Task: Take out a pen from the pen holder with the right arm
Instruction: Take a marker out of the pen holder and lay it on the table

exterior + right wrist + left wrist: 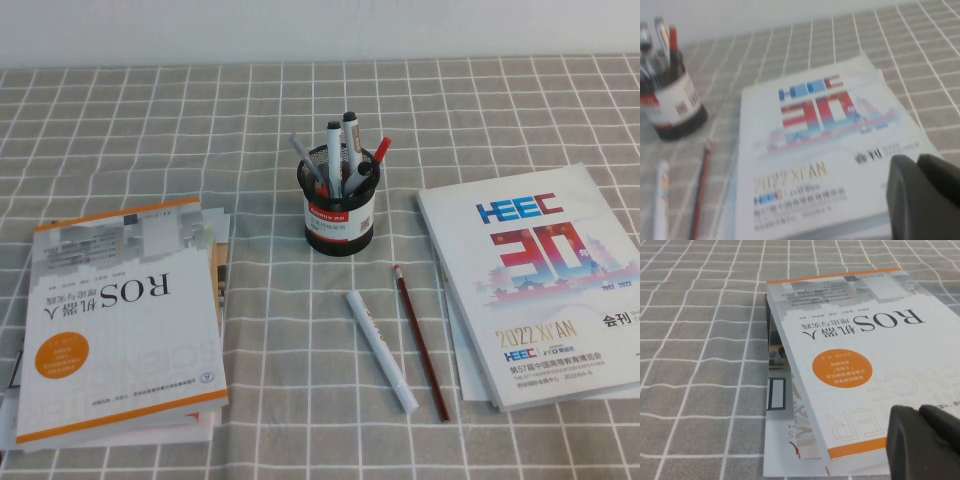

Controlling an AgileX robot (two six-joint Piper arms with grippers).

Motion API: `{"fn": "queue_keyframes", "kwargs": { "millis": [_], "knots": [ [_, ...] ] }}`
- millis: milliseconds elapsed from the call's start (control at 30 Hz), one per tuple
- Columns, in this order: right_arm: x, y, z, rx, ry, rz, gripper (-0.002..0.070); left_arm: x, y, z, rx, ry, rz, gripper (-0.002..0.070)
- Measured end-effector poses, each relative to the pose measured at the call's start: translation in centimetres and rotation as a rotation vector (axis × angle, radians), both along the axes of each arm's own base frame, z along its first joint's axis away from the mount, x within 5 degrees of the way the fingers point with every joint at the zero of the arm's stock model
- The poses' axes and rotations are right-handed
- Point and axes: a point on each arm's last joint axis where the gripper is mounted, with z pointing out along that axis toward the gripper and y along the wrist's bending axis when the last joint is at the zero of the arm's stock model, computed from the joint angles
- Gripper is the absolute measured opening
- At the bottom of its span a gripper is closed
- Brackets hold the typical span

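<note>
As the pens (334, 155) are not yet taken from the pen holder (338, 222) at far centre, the right gripper (918, 165), pressed together over the magazine (825, 150), must be opened and brought there; the left gripper (918, 415) is parked closed over the book (855, 355).

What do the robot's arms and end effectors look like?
Only their tips show, in the wrist views. The left end effector, above the ROS book, has two matte black, blocky fingers with rounded edges. The right end effector, above the HEEC magazine, looks the same. No arms, cables or markings are visible.
</note>
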Motion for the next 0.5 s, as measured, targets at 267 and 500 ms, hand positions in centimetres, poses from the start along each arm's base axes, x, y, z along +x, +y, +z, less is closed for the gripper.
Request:
{"fn": "queue_keyframes", "kwargs": {
  "millis": [267,500],
  "knots": [
    [0.2,-0.3,1.7,0.390,-0.139,-0.077,-0.0013,0.0,0.0,0.0,0.000,0.000,0.000,-0.0003],
    [0.2,-0.5,1.9,0.470,-0.154,-0.093,-0.0013,0.0,0.0,0.0,0.000,0.000,0.000,-0.0003]
  ]
}}
